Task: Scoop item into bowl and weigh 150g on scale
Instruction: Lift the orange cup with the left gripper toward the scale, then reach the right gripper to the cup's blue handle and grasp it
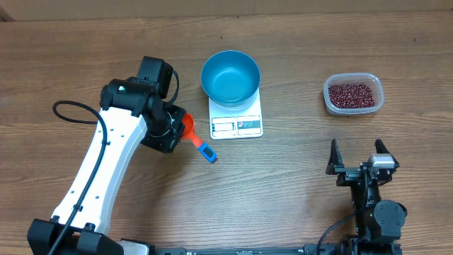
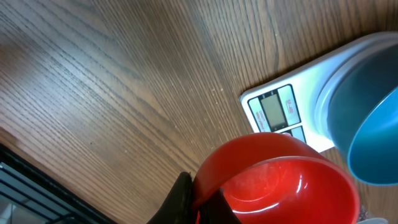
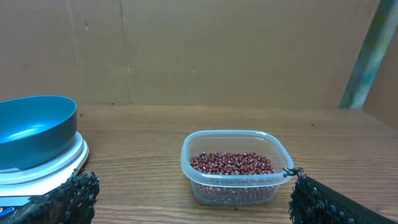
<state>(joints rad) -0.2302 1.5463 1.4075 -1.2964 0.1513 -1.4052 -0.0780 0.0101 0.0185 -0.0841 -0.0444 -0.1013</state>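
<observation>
Red-brown beans (image 1: 352, 93) are kept in a clear tub (image 3: 230, 132) (well apart from the blue bowl (image 1: 230, 76), which is set on the scale (image 1: 236, 126)). An orange scoop (image 1: 191, 131) is clamped by the left gripper (image 1: 177, 132); the right gripper (image 1: 357, 152) is held wide apart.

Nothing legible: print on the scale (image 1: 236, 126) is too small to read.

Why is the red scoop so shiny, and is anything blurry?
Left wrist view: white glare streaks the red scoop, close and slightly soft; right wrist view: pale sheen inside the blue bowl, beans sharp; overhead: even light, soft shadows.
</observation>
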